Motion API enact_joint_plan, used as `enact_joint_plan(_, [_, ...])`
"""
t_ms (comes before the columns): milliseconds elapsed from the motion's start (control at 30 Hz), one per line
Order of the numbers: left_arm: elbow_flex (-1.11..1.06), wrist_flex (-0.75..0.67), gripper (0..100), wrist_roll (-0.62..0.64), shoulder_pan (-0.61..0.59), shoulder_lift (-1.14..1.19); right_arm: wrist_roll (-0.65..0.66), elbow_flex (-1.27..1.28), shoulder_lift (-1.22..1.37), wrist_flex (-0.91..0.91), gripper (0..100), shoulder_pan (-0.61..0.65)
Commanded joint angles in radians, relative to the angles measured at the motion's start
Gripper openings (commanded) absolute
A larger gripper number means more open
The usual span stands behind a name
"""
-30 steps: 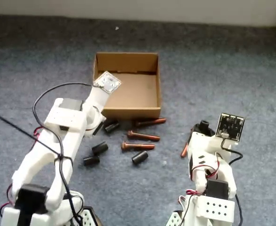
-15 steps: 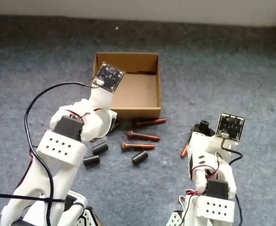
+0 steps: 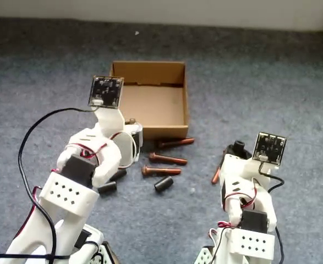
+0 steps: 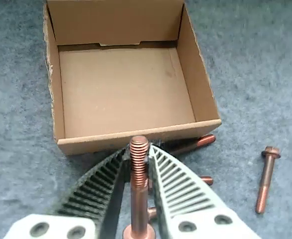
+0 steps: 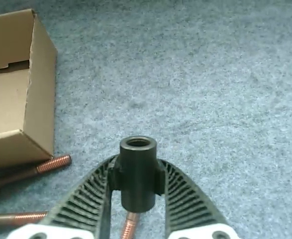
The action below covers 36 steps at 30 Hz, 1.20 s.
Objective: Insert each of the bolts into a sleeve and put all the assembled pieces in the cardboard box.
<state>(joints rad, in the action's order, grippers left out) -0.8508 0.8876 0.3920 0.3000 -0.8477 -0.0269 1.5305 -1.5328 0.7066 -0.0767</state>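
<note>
Five bolts (image 3: 175,142) (image 3: 168,159) (image 3: 161,171) (image 3: 215,176) (image 4: 138,184), four sleeves (image 3: 163,184) (image 3: 107,187) (image 3: 118,174) (image 5: 138,172) (those visible), one cardboard box (image 3: 161,132).

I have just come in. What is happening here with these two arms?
Two robot arms are pairing bolts with sleeves. The left pincer grips a bolt near the front of the box. The right pincer grips a black sleeve off to the side. The two parts are not yet joined, and nothing is in the box. Loose bolts and loose sleeves lie in front of it.

Left tool (image 4: 139,152) lifted, moved toward the box; bolt (image 4: 138,186) apparently picked up.
</note>
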Motion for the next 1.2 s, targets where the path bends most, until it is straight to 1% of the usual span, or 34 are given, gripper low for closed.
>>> enact_joint_plan(0, [-0.225,-0.222,1,0.23,-0.018,-0.145,0.002,-0.008,-0.016,-0.022,0.5,0.008])
enact_joint_plan(67, [-0.325,-0.285,1,0.27,-0.038,-0.217,0.002,-0.008,-0.016,-0.022,0.5,0.008])
enact_joint_plan(133, [-0.401,-0.319,1,0.299,-0.082,-0.294,0.002,-0.008,-0.016,-0.022,0.5,0.008])
enact_joint_plan(300, [-0.535,-0.339,1,0.308,-0.199,-0.453,0.002,-0.008,-0.016,-0.022,0.5,0.008])
enact_joint_plan(367, [-0.575,-0.302,7,0.308,-0.223,-0.492,0.002,-0.008,-0.016,-0.022,0.5,0.008])
enact_joint_plan(467, [-0.608,-0.213,21,0.308,-0.245,-0.532,0.002,-0.008,-0.016,-0.022,0.5,0.008])
enact_joint_plan(533, [-0.611,-0.164,26,0.308,-0.263,-0.549,0.002,-0.007,-0.016,-0.022,0.5,0.008])
enact_joint_plan(600, [-0.604,-0.127,25,0.305,-0.278,-0.573,0.002,-0.007,-0.016,-0.022,0.5,0.008])
enact_joint_plan(733, [-0.602,-0.106,18,0.299,-0.286,-0.661,0.002,-0.007,-0.016,-0.022,0.5,0.008])
enact_joint_plan(833, [-0.605,-0.106,12,0.204,-0.289,-0.742,0.002,-0.007,-0.016,-0.022,0.5,0.008])
enact_joint_plan(933, [-0.607,-0.104,6,0.074,-0.34,-0.819,0.002,-0.007,-0.016,-0.022,0.5,0.008])
enact_joint_plan(1000, [-0.607,-0.104,4,-0.071,-0.39,-0.852,0.002,-0.007,-0.016,-0.022,0.5,0.008])
enact_joint_plan(1100, [-0.63,-0.11,4,-0.347,-0.478,-0.885,0.002,-0.007,-0.016,-0.022,0.5,0.008])
enact_joint_plan(1167, [-0.65,-0.104,4,-0.511,-0.509,-0.892,0.002,-0.007,-0.016,-0.022,0.5,0.008])
